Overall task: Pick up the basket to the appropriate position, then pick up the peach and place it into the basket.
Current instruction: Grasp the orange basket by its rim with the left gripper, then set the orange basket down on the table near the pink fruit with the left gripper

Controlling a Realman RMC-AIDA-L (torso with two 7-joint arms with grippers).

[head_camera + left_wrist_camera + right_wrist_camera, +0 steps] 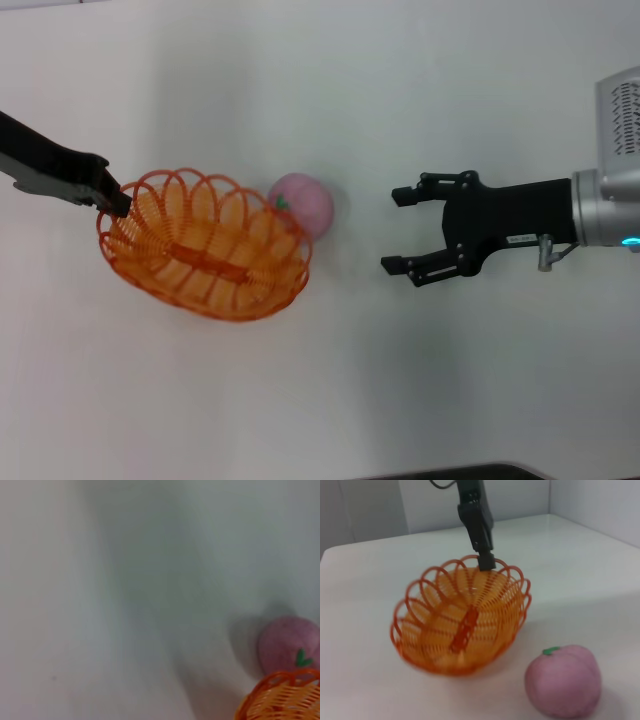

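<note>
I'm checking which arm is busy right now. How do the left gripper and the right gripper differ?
The left gripper is shut on the rim of the basket, while the right gripper holds nothing. The left gripper's fingers are pinched together; the right gripper's are spread wide. The left gripper touches the basket; the right gripper hangs apart from the peach, facing it. Both are black.

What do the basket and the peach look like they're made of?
The basket looks like moulded plastic: uniform glossy orange loops, thin wire-like ribs and a solid strip along its base. The peach seems an artificial fruit, possibly foam or soft plastic: matte, evenly pink skin with a flat green leaf mark. Neither can be confirmed by look alone.
</note>
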